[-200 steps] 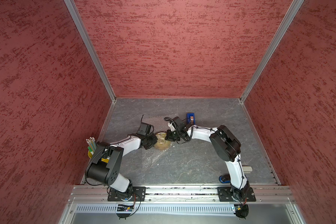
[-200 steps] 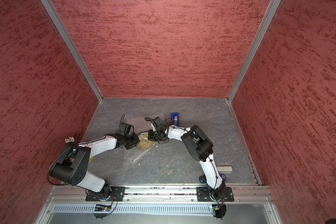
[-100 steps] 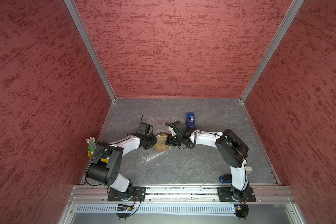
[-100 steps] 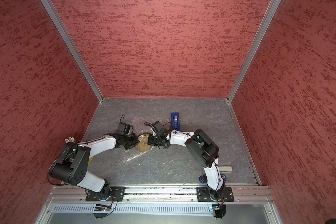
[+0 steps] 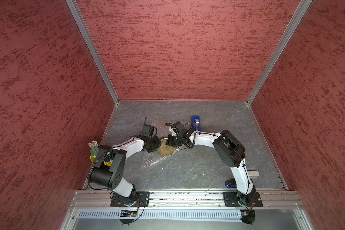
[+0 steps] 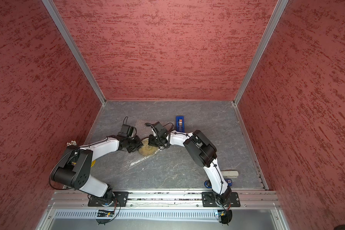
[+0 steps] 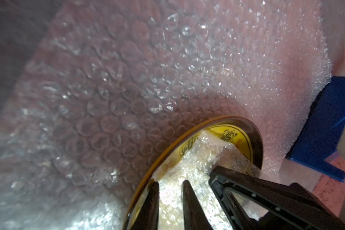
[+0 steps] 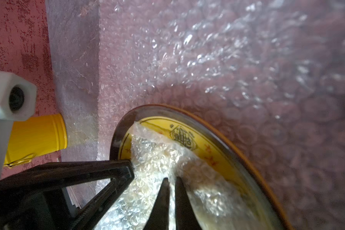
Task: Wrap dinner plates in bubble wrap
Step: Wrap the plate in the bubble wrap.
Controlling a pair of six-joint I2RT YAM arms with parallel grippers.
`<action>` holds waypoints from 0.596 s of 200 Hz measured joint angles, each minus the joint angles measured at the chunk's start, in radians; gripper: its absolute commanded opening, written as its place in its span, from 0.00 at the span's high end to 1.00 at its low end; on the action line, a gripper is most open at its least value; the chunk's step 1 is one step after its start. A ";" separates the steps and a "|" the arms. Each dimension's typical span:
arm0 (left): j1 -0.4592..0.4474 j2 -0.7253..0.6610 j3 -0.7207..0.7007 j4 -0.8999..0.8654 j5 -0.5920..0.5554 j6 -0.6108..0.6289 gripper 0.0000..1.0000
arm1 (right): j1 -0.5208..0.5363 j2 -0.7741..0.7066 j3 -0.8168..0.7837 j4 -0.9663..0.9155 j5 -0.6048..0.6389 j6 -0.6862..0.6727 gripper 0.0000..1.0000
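Aluminium rail (image 5: 187, 196) at the front carries both arm bases. Just behind the right base lie a pale flat object (image 5: 253, 173) and a blue item (image 5: 229, 183), both too small to identify. At the left wall stands the yellow pencil cup (image 5: 92, 157), well apart from the work.

Mid-table, the bubble wrap (image 5: 153, 162) is spread on the grey table (image 5: 197, 171), and the dinner plate (image 5: 167, 153) rests on it. One flap lies folded over the plate face. Both arms meet here, judged to be pinning that flap so it does not spring back.

- The right gripper (image 8: 171, 179) is pressed together, tips on the flap.
- The left gripper (image 7: 170, 183) stands slightly parted over the fold. Whether it nips the film cannot be told.

Each claw crowds the other.

Beyond, the blue tape dispenser (image 5: 196, 123) sits just beside the sheet's far edge, handy for sealing.
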 measured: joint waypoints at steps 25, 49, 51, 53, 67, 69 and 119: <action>0.040 0.000 0.081 -0.052 -0.001 0.020 0.46 | -0.004 0.002 0.000 -0.003 0.002 -0.002 0.91; 0.110 0.012 0.226 -0.095 -0.029 0.057 0.42 | -0.004 0.005 0.004 -0.005 0.002 -0.003 0.92; 0.115 0.018 0.243 -0.098 -0.034 0.061 0.43 | -0.004 0.005 0.005 -0.005 0.002 -0.003 0.92; 0.121 0.024 0.259 -0.102 -0.039 0.068 0.44 | -0.004 0.005 0.005 -0.005 0.002 -0.003 0.92; 0.151 0.098 0.385 -0.115 -0.063 0.101 0.49 | -0.004 0.006 0.006 -0.005 0.002 -0.003 0.92; 0.153 0.107 0.398 -0.116 -0.064 0.108 0.50 | -0.004 0.006 0.006 -0.005 0.002 -0.003 0.92; 0.167 0.451 0.681 -0.193 -0.118 0.233 0.60 | -0.004 0.026 0.035 -0.006 0.000 -0.010 0.93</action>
